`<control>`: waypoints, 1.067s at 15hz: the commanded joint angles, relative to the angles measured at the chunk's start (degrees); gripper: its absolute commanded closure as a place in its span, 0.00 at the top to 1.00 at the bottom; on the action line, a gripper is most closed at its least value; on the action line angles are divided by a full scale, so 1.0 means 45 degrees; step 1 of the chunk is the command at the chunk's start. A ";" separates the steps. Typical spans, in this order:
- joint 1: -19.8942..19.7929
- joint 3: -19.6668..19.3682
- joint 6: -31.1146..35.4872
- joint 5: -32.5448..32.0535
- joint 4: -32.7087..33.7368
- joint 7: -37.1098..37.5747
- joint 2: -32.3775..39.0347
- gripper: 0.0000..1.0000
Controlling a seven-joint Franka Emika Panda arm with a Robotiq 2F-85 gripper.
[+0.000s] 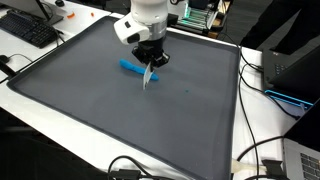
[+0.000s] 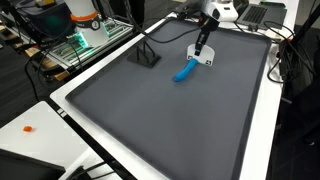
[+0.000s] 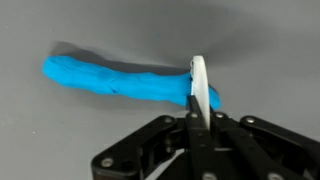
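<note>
A blue, lumpy, elongated piece lies on the dark grey mat. It shows in both exterior views. My gripper is shut on a thin white flat blade-like piece, held edge-on and pointing down. The blade's tip is at one end of the blue piece; I cannot tell whether it touches. In the exterior views the gripper hangs just above the mat with the white piece beneath it.
The mat lies on a white table. A keyboard is beyond one corner, and a black box with cables runs along one side. A small black stand sits on the mat's far edge. A rack stands behind.
</note>
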 commanded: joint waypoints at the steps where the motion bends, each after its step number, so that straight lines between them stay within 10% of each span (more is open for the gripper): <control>1: -0.0043 -0.0062 -0.1021 0.0040 -0.0259 -0.0333 0.0145 0.01; 16: -0.0684 0.0608 -0.1367 0.2726 -0.0113 -0.1325 -0.0144 0.01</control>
